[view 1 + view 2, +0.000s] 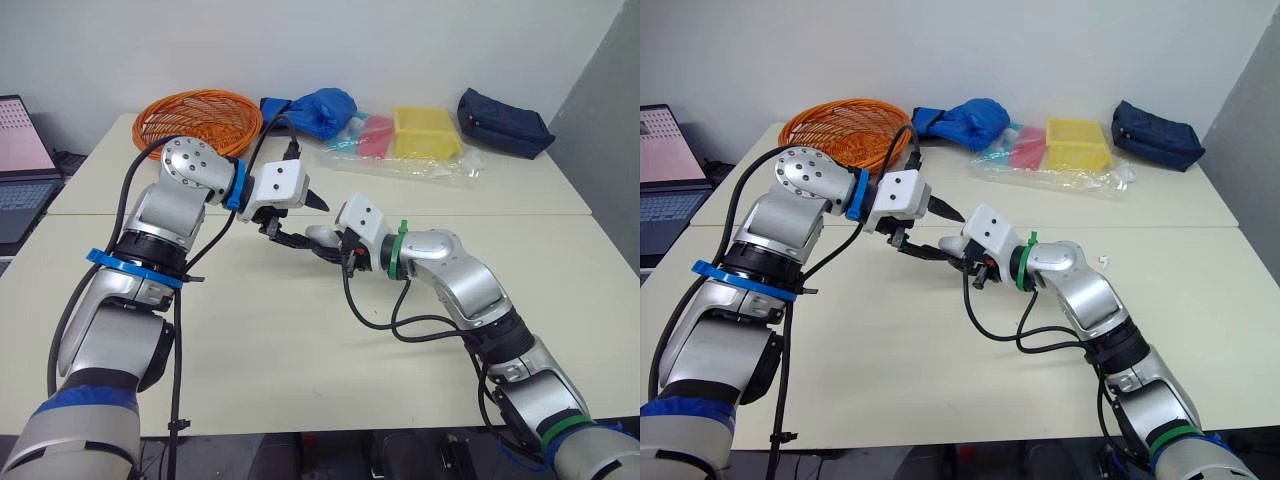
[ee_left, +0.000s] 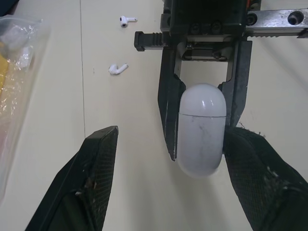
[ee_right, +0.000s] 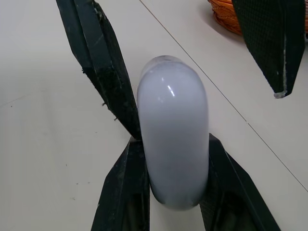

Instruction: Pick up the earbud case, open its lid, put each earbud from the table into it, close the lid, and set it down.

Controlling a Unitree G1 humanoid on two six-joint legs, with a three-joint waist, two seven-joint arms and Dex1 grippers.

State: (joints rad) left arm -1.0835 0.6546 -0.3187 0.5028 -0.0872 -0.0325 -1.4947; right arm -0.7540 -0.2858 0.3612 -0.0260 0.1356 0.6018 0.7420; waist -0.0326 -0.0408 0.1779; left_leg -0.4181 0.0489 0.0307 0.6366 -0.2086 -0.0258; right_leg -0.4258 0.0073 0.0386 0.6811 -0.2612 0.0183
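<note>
At the far left edge stands an open laptop [image 1: 20, 160]. Its screen is pinkish, and I can read nothing on it. Next, at the back of the table [image 1: 300, 350], sits an orange wire basket [image 1: 198, 118].

My left gripper [image 1: 310, 224] is spread wide. One finger is right up against the side of the earbud case [image 2: 202, 134], though I cannot tell whether it touches. The other finger stands well clear. My right gripper [image 3: 174, 144] is clamped on the case and holds it in the air above the middle of the table, with a finger pressed to each flat side. The lid is closed, and its seam shows as a thin line near the domed end.

I judge the case to be light, rigid and glossy, so it could easily twist or slide out of a pinch. My right fingers seem to run along past the seam and may be pinning the lid. The left should catch the lid end, not the body. I can see no brand or lettering on the shell.

Two white earbuds [image 2: 126, 20] [image 2: 117, 69] lie apart on the bare tabletop. They are tiny and smooth and want a narrow, careful pinch.

Further right along the back are a blue bag [image 1: 325, 108], clear plastic packets with pink and yellow contents [image 1: 410, 135] and a dark blue pouch [image 1: 503, 122].
</note>
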